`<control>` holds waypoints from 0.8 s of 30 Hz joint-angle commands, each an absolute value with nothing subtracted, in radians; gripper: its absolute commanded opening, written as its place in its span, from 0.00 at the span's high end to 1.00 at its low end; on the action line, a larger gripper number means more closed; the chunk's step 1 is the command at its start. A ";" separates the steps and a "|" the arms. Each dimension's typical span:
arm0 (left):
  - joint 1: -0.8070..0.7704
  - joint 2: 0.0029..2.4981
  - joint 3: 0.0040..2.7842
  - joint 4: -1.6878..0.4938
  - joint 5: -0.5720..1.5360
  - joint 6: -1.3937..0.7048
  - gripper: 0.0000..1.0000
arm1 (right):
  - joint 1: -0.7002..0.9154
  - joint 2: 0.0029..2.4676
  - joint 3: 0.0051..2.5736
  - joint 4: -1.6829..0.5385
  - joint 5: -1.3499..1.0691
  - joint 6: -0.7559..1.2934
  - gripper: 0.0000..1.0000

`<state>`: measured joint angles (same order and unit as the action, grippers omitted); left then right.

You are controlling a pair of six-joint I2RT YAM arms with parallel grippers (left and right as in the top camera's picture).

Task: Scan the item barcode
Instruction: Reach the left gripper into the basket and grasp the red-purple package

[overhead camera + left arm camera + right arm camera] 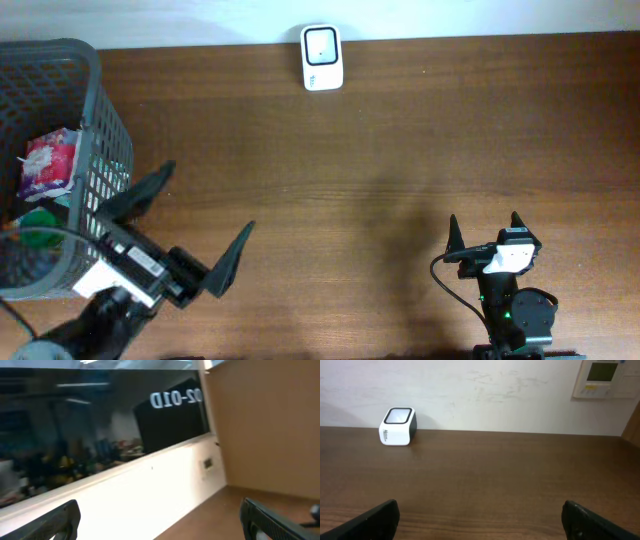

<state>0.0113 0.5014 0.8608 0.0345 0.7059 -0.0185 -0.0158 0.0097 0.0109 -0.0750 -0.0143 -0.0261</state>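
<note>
The white barcode scanner [321, 57] stands at the table's far edge, its window facing up; the right wrist view shows the scanner [397, 426] far off to the left. Items lie in the grey basket [95, 130] at the left: a pink-and-white packet [50, 165] and something green [35, 215]. My left gripper [205, 205] hangs open just right of the basket, holding nothing. In its own view the left gripper [162, 525] faces a window and wall. My right gripper [484, 222] stands open near the front right, and the right gripper [480, 520] has bare table between its fingers.
A wall runs along the table's far edge behind the scanner. A wall panel [602, 377] shows at the upper right of the right wrist view. Brown tabletop [400, 140] lies between the two arms and the scanner.
</note>
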 commanded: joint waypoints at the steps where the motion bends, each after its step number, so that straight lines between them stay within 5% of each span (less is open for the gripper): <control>1: 0.009 0.520 0.885 0.138 0.704 -0.041 0.01 | -0.007 0.004 0.006 -0.081 -0.003 -0.022 0.02; 3: 0.009 0.595 0.992 -0.064 0.554 -0.067 0.01 | -0.007 0.004 0.006 -0.081 -0.003 -0.022 0.01; 4: 0.009 0.699 1.119 -0.334 0.473 -0.056 0.01 | -0.007 0.004 0.006 -0.081 -0.003 -0.022 0.01; 6: 0.009 0.877 1.253 -0.603 0.662 -0.027 0.01 | -0.007 0.004 0.006 -0.081 -0.003 -0.022 0.01; 9: 0.009 1.013 1.275 -0.455 0.717 -0.119 0.01 | -0.007 0.004 0.006 -0.081 -0.003 -0.022 0.01; 13: 0.012 1.283 1.748 -0.839 -0.052 -0.147 0.01 | -0.007 0.004 0.006 -0.081 -0.003 -0.022 0.01; 18: 0.208 1.678 2.313 -1.116 -0.054 -0.147 0.01 | -0.007 0.004 0.006 -0.082 -0.003 -0.022 0.01; 24: 0.516 1.830 2.333 -1.169 -0.051 -0.221 0.01 | -0.007 0.004 0.006 -0.081 -0.003 -0.022 0.01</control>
